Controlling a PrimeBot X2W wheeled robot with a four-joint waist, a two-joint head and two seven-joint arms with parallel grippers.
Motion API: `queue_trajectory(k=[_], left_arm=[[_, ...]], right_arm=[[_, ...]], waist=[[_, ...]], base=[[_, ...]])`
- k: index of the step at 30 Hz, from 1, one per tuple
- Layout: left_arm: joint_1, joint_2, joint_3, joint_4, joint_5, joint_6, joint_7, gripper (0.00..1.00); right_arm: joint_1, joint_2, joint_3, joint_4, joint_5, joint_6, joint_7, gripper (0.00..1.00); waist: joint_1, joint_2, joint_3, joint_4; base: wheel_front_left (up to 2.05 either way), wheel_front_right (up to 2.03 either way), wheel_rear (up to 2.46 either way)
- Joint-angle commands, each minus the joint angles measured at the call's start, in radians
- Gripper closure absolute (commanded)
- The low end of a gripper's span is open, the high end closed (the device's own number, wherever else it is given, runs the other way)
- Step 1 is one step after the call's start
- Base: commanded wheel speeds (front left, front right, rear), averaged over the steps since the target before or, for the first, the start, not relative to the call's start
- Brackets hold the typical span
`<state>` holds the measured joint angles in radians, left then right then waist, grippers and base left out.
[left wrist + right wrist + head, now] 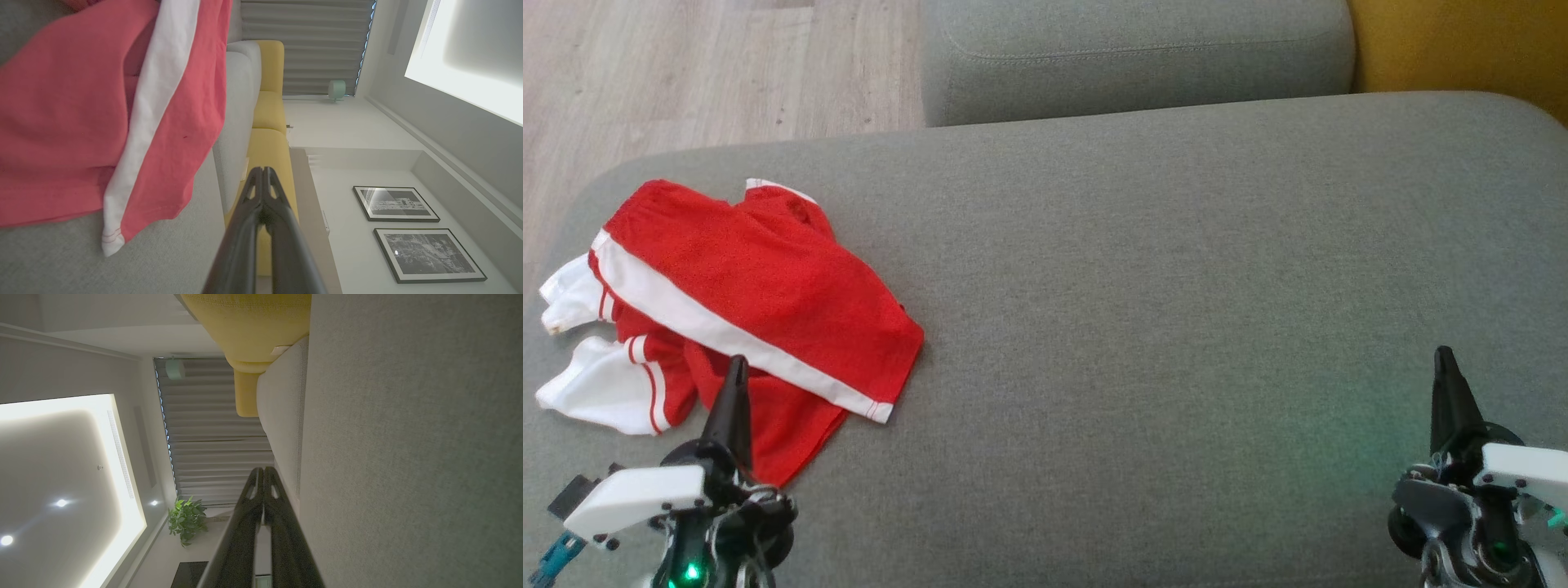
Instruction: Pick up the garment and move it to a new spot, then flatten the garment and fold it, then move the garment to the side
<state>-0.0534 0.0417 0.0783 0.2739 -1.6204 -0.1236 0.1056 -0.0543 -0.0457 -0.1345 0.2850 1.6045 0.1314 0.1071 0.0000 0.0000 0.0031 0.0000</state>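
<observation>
A crumpled red garment [760, 286] with white stripes and white cuffs lies on the left part of the grey sofa seat [1176, 286]. My left gripper [737, 363] is shut and empty; in the head view its tip stands over the garment's near edge. From the left wrist, the garment [73, 122] spreads to the left of the closed fingertips [262, 171], apart from them. At the lower right my right gripper [1444, 355] is shut too, holding nothing, above bare cushion far from the garment. In the right wrist view its fingertips [261, 470] are pressed together beside the grey cushion [408, 457].
A second grey cushion [1135, 57] sits behind the seat, with a yellow cushion [1462, 45] at the back right. Wooden floor [686, 73] lies beyond the seat's left and far edges. The seat's wide middle and right are bare fabric.
</observation>
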Motion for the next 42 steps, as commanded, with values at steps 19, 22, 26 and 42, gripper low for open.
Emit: queue_trajectory(k=[19,22,26,42], left_arm=[[0.035,-0.005,0.001,0.026,0.013,0.001,-0.033,0.00],[0.035,-0.005,0.011,0.025,0.026,0.001,-0.041,0.00],[0.032,-0.004,0.021,0.021,0.042,0.001,-0.050,0.00],[0.009,-0.002,0.061,-0.081,0.230,0.013,-0.100,0.00]], right_arm=[[0.021,0.003,0.018,0.038,-0.037,0.000,-0.032,0.00],[0.019,0.002,0.017,0.036,-0.062,0.000,-0.040,0.00],[0.014,0.002,0.012,0.031,-0.093,0.000,-0.049,0.00],[-0.015,0.001,0.030,-0.063,-0.400,0.000,-0.099,0.00]], waist=[[0.0000,0.0000,-0.004,-0.002],[0.0000,0.0000,-0.005,-0.001],[0.0000,0.0000,-0.005,0.000],[0.0000,0.0000,-0.002,0.005]], base=[[0.00,0.00,0.00],[0.00,0.00,0.00],[0.00,0.00,0.00],[0.00,0.00,0.00]])
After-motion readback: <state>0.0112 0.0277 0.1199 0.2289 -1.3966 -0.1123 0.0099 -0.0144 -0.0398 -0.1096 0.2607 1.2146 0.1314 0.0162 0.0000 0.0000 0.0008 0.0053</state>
